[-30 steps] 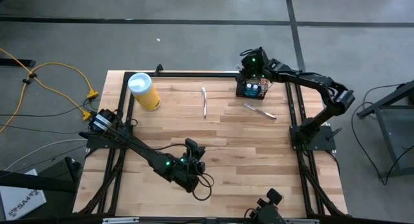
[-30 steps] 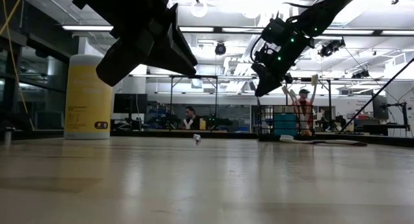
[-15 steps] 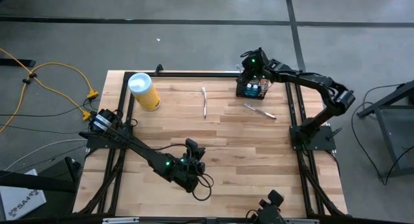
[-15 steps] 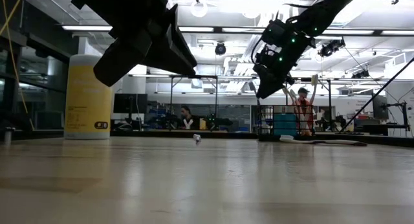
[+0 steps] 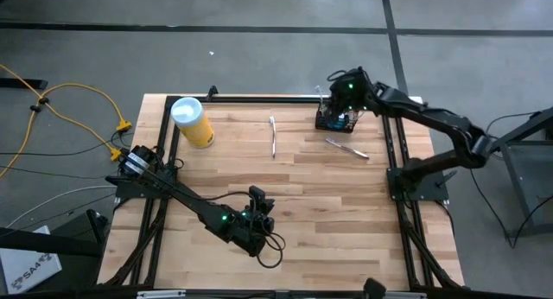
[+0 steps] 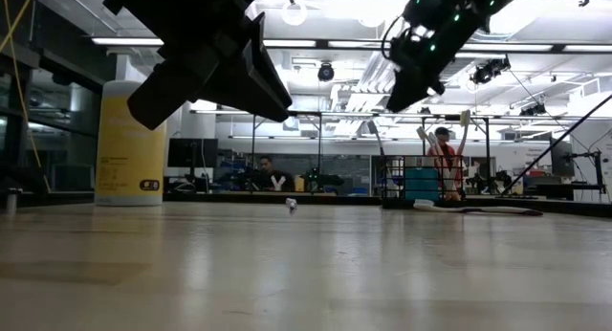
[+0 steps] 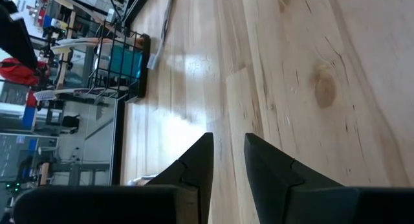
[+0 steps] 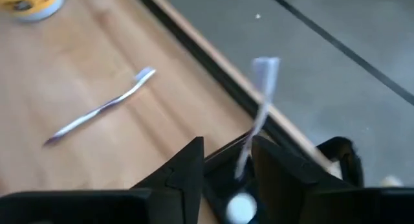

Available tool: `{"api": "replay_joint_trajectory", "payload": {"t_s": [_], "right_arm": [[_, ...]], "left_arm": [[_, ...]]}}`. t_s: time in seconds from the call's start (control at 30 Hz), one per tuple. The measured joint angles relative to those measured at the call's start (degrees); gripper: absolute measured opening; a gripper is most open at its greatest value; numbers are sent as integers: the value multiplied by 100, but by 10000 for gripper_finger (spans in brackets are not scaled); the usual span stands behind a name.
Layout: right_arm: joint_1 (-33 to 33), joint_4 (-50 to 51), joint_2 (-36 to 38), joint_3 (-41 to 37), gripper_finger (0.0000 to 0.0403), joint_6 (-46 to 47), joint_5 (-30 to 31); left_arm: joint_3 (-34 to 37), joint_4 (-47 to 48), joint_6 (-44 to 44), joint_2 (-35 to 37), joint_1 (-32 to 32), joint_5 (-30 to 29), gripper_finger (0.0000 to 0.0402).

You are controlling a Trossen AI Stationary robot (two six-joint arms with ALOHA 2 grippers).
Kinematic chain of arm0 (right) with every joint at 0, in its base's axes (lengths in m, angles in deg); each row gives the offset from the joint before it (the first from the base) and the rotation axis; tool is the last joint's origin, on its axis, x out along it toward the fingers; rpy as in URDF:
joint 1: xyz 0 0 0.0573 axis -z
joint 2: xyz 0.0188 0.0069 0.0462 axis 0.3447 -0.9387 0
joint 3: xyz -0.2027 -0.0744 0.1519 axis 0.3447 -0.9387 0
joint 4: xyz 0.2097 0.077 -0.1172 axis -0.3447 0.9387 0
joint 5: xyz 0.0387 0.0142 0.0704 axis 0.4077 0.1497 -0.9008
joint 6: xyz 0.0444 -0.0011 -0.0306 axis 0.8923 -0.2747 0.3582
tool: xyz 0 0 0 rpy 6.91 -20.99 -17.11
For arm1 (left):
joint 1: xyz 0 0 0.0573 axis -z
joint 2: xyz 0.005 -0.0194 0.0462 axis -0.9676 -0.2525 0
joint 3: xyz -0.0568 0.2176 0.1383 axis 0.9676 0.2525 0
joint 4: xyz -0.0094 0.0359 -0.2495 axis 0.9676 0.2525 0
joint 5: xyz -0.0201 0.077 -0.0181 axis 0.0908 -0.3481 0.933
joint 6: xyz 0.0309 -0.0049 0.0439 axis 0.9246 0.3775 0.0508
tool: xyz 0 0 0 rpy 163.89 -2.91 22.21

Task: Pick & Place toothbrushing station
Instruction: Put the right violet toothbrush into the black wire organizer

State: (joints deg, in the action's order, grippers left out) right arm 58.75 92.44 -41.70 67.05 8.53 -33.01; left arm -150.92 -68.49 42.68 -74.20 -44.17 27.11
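Your toothbrushing station [image 5: 335, 120], the small black wire basket, sits on the table [image 5: 294, 195] near its far right corner, just inside the far edge, and the right gripper [image 5: 344, 93] hangs directly above it. In the right wrist view its fingers stand apart with nothing clamped between them, and a toothbrush [image 8: 257, 114] rises upright in the gap beyond them, its bristle head up, apparently standing in the basket. That reads as a brush dropped into a compartment, which would explain why the gripper sits over the basket and not beside it. Two more toothbrushes lie flat on the wood: one [image 5: 346, 149] just in front of the basket toward the right edge, one [image 5: 273, 136] well apart from it near the middle of the far half. You probably want those collected next. The yellow canister [image 5: 193, 122] stands upright near the far left corner, clear of all this. Your left gripper [image 5: 257, 198] waits low over the near middle of the table, fingers slightly apart and empty, well away from the right arm's work.
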Motion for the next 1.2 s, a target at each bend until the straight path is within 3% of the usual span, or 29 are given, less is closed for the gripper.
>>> {"api": "replay_joint_trajectory", "payload": {"t_s": [0.1, 0.33, 0.63, 1.2], "right_arm": [[-358, 424, 198, 0, 117, 0, 55], [-1320, 1436, 287, -1, 112, 285, 953], [-1783, 2516, 245, -8, 112, 1257, 1018], [-1794, 1976, 245, -1433, 112, 1396, 1312]], "left_arm": [[0, -6, -4, 0, 0, -1, 81], [0, -13, -7, 0, 0, -2, 81], [0, -24, 28, 0, 0, 108, 81], [0, -26, 31, 0, 0, 254, 81]]}}
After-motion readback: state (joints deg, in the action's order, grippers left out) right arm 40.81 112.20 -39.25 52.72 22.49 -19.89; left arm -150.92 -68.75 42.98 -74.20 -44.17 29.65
